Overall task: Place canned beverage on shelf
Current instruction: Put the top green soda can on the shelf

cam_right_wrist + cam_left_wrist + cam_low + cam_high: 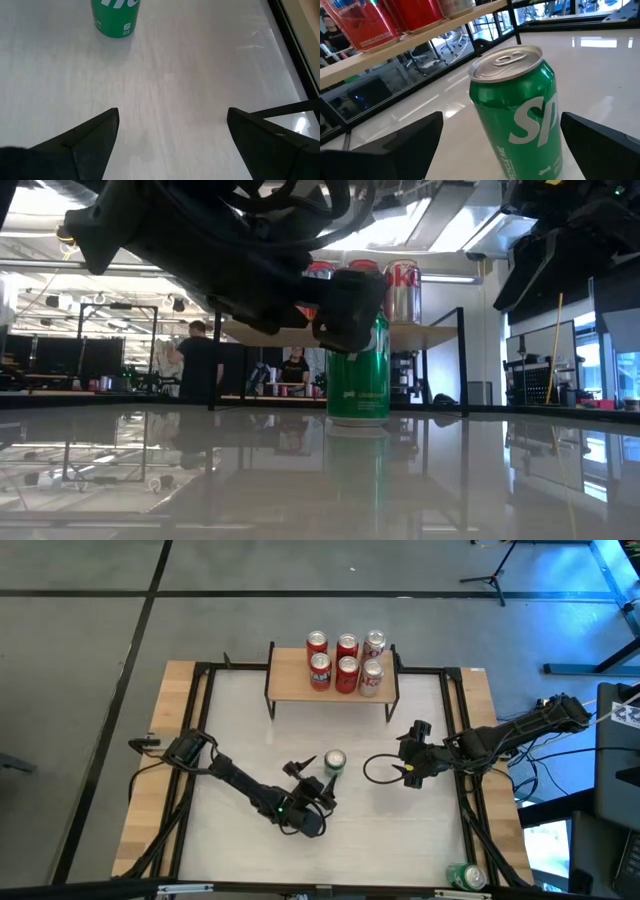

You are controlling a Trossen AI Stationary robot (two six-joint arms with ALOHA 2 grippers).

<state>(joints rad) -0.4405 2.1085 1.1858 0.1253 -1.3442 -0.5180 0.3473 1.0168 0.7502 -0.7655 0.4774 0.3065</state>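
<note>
A green can [334,762] stands upright on its base on the white table top; it also shows in the low view [358,380] and in the left wrist view [520,110]. My left gripper [322,787] is open just on the can's near side, with one finger on either side of the can and a gap to each [492,150]. My right gripper [408,773] is open and empty, to the right of the can, which shows far off in its wrist view [115,20]. The shelf [290,680], light wood on black legs, stands at the far side.
Several red and silver cans [346,662] stand on the middle and right of the shelf; its left end is bare. Another green can [466,877] lies at the table's near right corner. A black frame [200,720] runs round the white work area. People stand in the room behind [200,360].
</note>
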